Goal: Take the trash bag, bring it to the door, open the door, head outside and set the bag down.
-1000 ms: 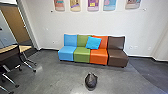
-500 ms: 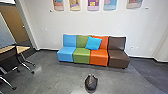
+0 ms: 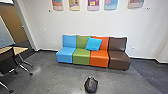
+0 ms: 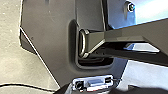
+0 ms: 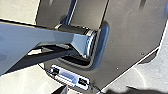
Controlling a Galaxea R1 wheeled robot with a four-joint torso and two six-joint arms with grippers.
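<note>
Trash bag [image 3: 91, 85] on floor [image 3: 57, 80] before seats [image 3: 81, 58]; cushion [image 3: 93, 44] on seats; table [image 3: 20, 50] left; wall [image 3: 75, 23] behind.

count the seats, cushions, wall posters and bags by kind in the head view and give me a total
Seats: 4 (blue, green, orange, brown)
Cushion: 1
Wall posters: 5
Trash bag: 1
Total: 11

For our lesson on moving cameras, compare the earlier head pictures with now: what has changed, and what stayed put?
The robot has moved a little forward: the dark trash bag shows lower in the head view and the row of seats slightly larger. The bag is still on the floor, the blue cushion still on the seats.
</note>
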